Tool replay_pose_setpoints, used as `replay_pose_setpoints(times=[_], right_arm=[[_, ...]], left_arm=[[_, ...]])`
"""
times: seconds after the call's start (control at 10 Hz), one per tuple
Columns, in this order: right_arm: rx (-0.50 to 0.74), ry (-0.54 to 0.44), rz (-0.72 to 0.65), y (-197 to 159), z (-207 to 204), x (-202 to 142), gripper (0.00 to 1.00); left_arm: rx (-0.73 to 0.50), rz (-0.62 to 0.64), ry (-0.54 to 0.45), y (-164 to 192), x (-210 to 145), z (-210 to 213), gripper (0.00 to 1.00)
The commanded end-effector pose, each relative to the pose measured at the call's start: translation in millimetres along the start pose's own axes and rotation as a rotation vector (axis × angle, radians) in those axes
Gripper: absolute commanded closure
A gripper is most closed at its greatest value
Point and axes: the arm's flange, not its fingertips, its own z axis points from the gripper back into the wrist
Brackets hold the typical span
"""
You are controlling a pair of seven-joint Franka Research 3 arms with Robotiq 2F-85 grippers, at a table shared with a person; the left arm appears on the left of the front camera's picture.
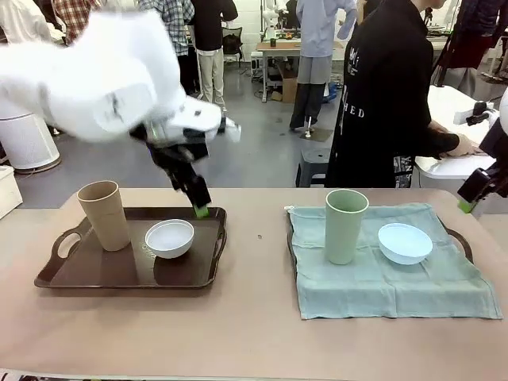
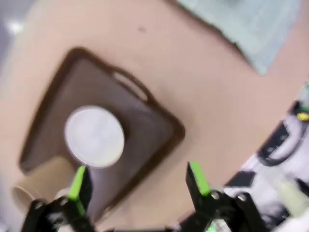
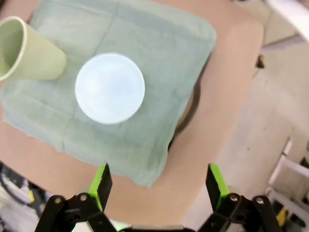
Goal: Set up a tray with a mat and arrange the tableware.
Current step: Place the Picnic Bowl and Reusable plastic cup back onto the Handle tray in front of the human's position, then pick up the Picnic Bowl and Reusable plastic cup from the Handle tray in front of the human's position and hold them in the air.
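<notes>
Claws: left gripper (image 2: 137,181) and right gripper (image 3: 159,181) gape, empty;
Bearing: small round white bowl (image 1: 169,237) lies just robot-side of left gripper; left arm nearer

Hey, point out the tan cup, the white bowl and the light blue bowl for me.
tan cup (image 1: 105,218): front view, middle of its side wall.
white bowl (image 1: 169,236): front view, centre of its inside.
light blue bowl (image 3: 110,88): right wrist view, centre of its inside.
</notes>
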Motion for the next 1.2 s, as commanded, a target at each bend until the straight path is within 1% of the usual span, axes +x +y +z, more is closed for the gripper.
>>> replay_pose_setpoints(times=[0.0, 0.1, 0.2, 1.1], right_arm=[[-0.031, 0.033, 0.009, 21, 30, -13, 0.0], [-0.051, 0.03, 0.027, 24, 36, -12, 0.0], [-0.019, 0.018, 0.001, 10, 18, -7, 0.0], [-0.019, 0.018, 0.001, 10, 18, -7, 0.0]], left_arm=[[0.003, 0.102, 0.047, -25, 22, 64, 0.0], [-0.01, 0.117, 0.047, -23, 15, 80, 0.0], [0.026, 0.062, 0.031, -19, 1, 51, 0.0], [0.026, 0.062, 0.031, -19, 1, 51, 0.0]])
